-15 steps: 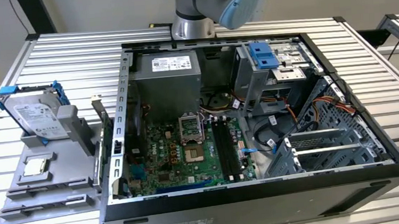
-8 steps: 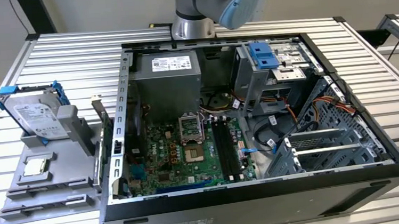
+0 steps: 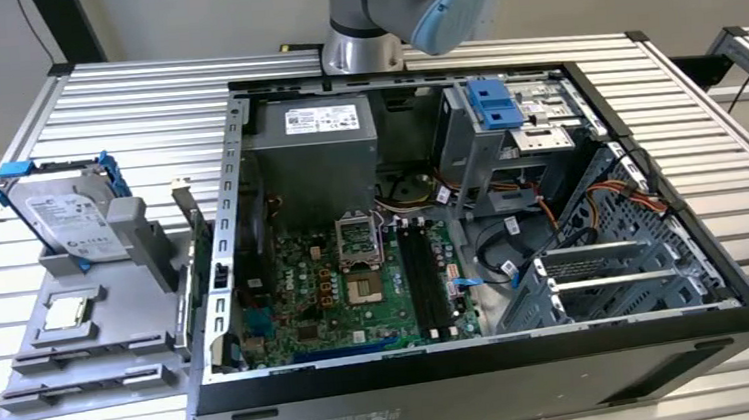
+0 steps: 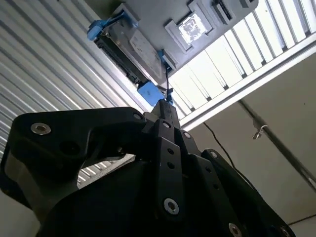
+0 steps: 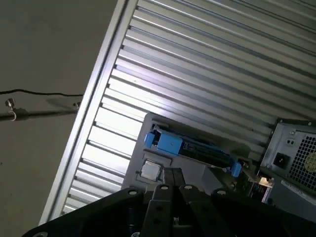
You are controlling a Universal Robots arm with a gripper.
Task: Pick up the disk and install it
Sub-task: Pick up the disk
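Lining the black hand (image 4: 165, 104), pressed together and empty, squarely with the blue-railed silver metal disk (image 3: 75, 222) propped in its grey holder (image 3: 140, 294) matters most now.

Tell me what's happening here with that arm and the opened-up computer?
A robot arm is set to move a disk into the open computer. The disk, in its blue frame, rests in a grey holder on the table, at the exterior view's left of the computer. In both wrist views the gripper is shut, empty and apart from the disk, which is not yet picked up.
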